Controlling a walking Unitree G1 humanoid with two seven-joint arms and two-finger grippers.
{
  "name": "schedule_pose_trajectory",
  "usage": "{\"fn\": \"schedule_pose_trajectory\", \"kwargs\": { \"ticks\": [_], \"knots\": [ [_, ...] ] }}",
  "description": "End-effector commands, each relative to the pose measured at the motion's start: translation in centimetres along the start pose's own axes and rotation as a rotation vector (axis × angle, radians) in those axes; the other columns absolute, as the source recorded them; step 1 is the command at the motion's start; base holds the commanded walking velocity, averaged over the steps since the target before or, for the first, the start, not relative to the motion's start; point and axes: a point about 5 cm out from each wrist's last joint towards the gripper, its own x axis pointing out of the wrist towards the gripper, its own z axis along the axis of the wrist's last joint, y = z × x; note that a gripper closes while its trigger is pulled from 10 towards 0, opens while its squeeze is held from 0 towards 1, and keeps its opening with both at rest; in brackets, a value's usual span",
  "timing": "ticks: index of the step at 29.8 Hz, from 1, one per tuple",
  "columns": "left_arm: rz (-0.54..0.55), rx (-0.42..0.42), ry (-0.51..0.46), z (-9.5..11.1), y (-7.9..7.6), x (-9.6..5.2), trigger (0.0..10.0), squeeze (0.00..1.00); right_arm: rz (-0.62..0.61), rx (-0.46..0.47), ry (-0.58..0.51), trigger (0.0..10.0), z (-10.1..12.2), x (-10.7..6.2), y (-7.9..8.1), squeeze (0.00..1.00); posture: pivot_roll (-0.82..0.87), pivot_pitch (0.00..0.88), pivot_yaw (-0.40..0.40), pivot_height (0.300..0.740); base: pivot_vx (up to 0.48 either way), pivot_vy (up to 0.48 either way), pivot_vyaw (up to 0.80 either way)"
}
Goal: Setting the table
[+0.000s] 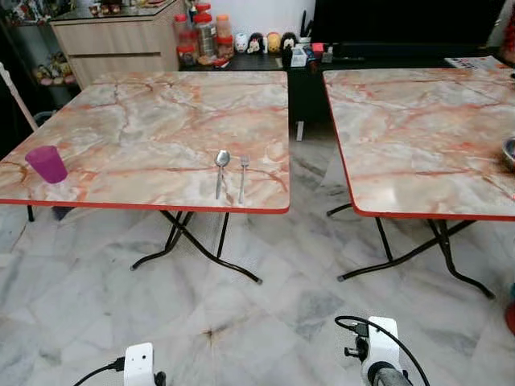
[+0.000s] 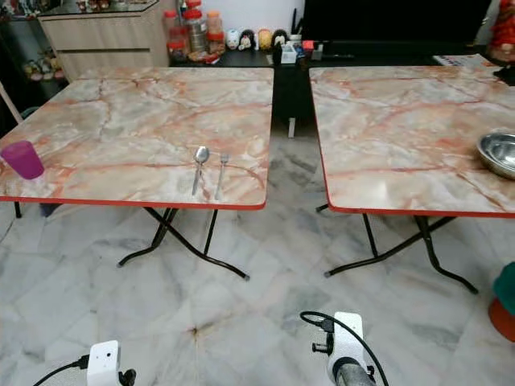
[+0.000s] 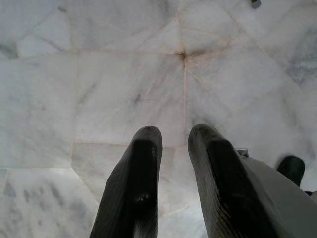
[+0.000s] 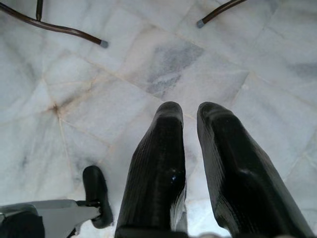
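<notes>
Two marble-pattern tables with red edges stand side by side ahead of me. Near the front edge of the left table point(image 1: 145, 121), a spoon point(image 1: 221, 170) and a fork point(image 1: 243, 175) lie parallel, and a purple cup point(image 1: 47, 164) stands upright at its front left corner. The right table point(image 1: 418, 137) carries a steel bowl point(image 2: 499, 153) at its right side. Both arms hang low over the floor, well short of the tables. The left gripper point(image 3: 175, 136) and the right gripper point(image 4: 190, 111) point at the marble floor, each with a narrow gap between its fingers and nothing held.
A floor gap runs between the tables, with their black folding legs point(image 1: 201, 249) splayed below. Behind stand a wooden cabinet point(image 1: 121, 40), jars point(image 1: 201, 36) and a dark low shelf point(image 1: 386, 56). A red and teal object point(image 2: 505, 301) sits on the floor at the far right.
</notes>
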Motion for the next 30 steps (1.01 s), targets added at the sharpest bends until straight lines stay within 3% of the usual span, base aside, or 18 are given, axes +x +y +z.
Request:
{"fn": "schedule_pose_trajectory", "kwargs": {
  "ticks": [1, 14, 23, 30],
  "knots": [
    [0.005, 0.016, 0.032, -0.4, 0.4, -0.1, 10.0, 0.00, 0.001, 0.023, 0.010, 10.0, 0.0, 0.1, 0.3, 0.00, 0.02, 0.000, 0.088, 0.740, 0.000, 0.289, 0.00],
    [-0.013, 0.057, 0.009, 0.8, 0.4, 0.2, 10.0, 0.00, 0.007, 0.061, 0.007, 10.0, -0.3, 0.0, 0.9, 0.00, 0.02, 0.000, 0.114, 0.740, 0.000, 0.419, 0.00],
    [-0.010, 0.052, -0.011, 1.1, 0.4, 0.3, 10.0, 0.00, 0.009, 0.070, 0.012, 10.0, -0.5, -0.1, 1.1, 0.00, 0.03, 0.000, 0.111, 0.740, 0.000, 0.000, 0.00],
    [0.019, 0.112, 0.023, 0.7, 0.3, 0.3, 10.0, 0.00, 0.023, 0.072, -0.001, 10.0, -0.1, 0.0, 1.7, 0.00, 0.02, 0.007, 0.112, 0.740, 0.188, 0.000, 0.00]
  ]
}}
